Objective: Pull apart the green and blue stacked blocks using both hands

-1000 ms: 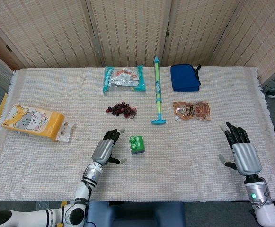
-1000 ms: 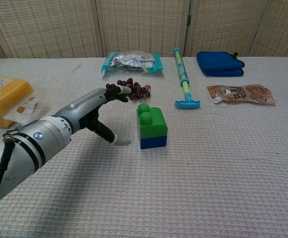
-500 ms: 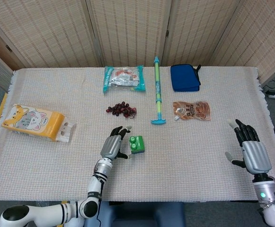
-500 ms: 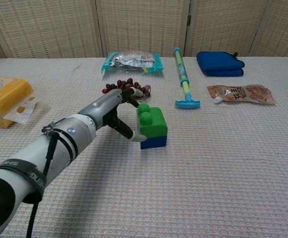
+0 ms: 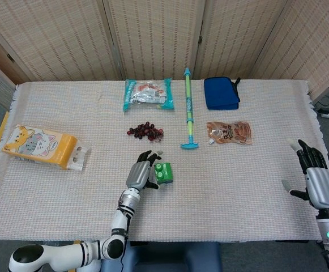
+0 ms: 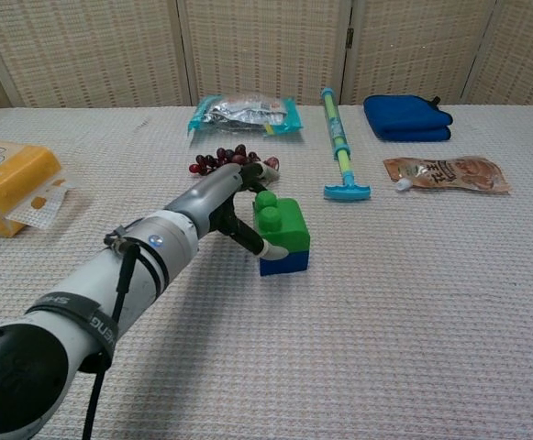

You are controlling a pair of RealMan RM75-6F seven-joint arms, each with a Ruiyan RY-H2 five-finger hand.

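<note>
While the table (image 5: 51, 209) and everything on it sit where they were a second ago, both arms have moved. Yellow tissue pack (image 5: 39, 146) at the left edge, blue pouch (image 5: 221, 93) at the far right, teal snack bag (image 5: 148, 93) far centre, green-and-blue pump toy (image 5: 188, 107) lying lengthwise between them, brown sauce packet (image 5: 229, 132) below the pouch, dark grape bunch (image 5: 146, 130) mid-table: none shifted.

Right hand (image 5: 320, 181) has pulled back toward the table's right edge, further right than before; fingers spread, holding nothing, well apart from the blocks.

Left hand (image 5: 141, 173) has closed the gap. It was near the stack a second ago, now it is against the stack's left side. In the chest view the left hand's thumb lies on the near left face and the fingers (image 6: 252, 171) reach past the studs. Fingers partly spread, touching, but I cannot tell whether they actually clamp it.

Green block (image 6: 283, 225) sits on the blue block (image 6: 286, 262), still joined, upright, near table centre, just in front of the grapes.
</note>
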